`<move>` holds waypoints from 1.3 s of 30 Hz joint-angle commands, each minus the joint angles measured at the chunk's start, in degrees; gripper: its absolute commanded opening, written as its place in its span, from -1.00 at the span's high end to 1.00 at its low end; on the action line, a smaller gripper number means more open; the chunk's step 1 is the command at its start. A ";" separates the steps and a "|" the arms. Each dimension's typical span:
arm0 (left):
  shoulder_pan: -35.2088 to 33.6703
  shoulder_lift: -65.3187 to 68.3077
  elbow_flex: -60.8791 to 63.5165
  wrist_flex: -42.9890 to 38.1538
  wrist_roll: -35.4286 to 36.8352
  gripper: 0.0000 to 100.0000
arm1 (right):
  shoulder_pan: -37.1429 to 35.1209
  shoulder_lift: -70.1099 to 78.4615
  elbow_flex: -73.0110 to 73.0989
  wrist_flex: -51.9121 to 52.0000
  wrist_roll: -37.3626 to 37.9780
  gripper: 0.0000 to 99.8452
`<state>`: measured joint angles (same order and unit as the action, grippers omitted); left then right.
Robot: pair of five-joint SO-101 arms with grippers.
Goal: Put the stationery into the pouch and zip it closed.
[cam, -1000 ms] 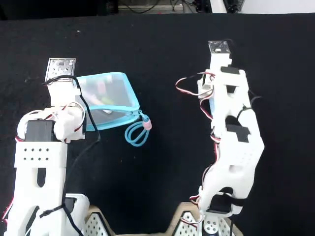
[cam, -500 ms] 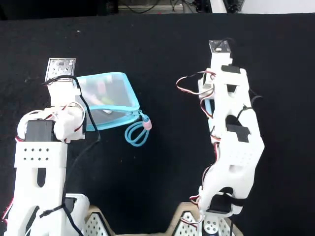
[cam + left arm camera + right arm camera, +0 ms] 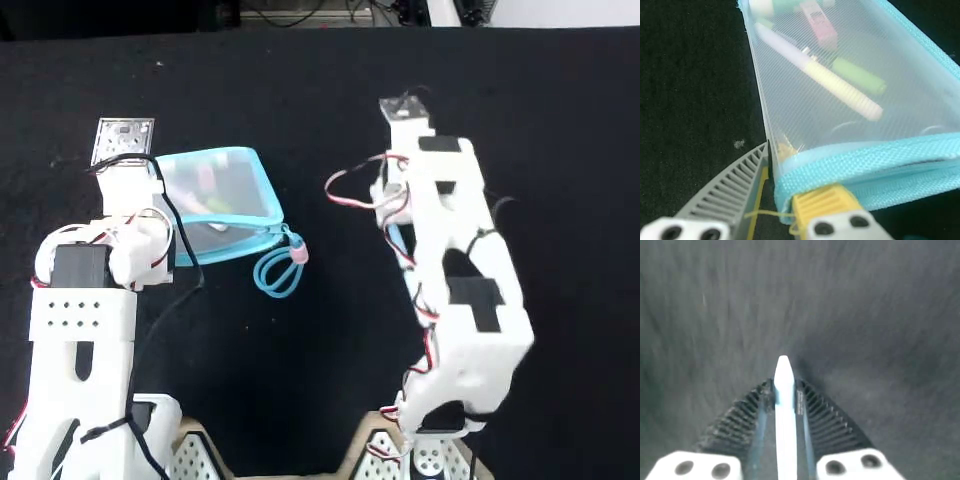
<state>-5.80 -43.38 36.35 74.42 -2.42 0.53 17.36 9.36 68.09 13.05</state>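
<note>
A light-blue mesh pouch (image 3: 215, 200) lies on the black table at the left; several pens and markers (image 3: 840, 85) show through its clear side. My left gripper (image 3: 782, 180) is shut on the pouch's near corner by the zipper band (image 3: 865, 160). At the table's middle right, my right gripper (image 3: 784, 385) is shut on a white and pale-blue pen (image 3: 784, 405), whose tip pokes out past the fingers above bare cloth. A sliver of that pen (image 3: 399, 242) shows under the right arm, to the right of the pouch.
The pouch's blue wrist loop (image 3: 278, 270) and pink zipper pull (image 3: 298, 253) lie at its right corner, towards the right arm. Black cloth (image 3: 330, 330) covers the table. Red and white servo wires (image 3: 350, 185) hang off the right arm.
The right arm has swung left towards the pouch with the pen in its gripper. The left arm and the pouch have stayed still.
</note>
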 commanded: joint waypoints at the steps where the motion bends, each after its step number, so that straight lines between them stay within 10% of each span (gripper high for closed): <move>1: 0.48 0.53 0.75 0.18 -0.44 0.93 | -1.93 -6.73 4.44 0.09 7.56 0.98; 10: 0.48 0.53 0.75 0.18 -0.44 0.93 | -3.43 -5.58 7.25 0.18 12.31 0.65; 25: 0.48 0.53 0.75 0.18 -0.44 0.93 | -9.32 -4.00 7.78 0.09 20.13 0.74; 39: 0.48 0.53 0.75 0.26 -0.44 0.93 | -0.18 -4.00 12.35 -5.89 30.86 0.74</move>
<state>-5.80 -43.38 36.35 74.42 -2.42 -1.67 13.67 20.88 63.25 41.80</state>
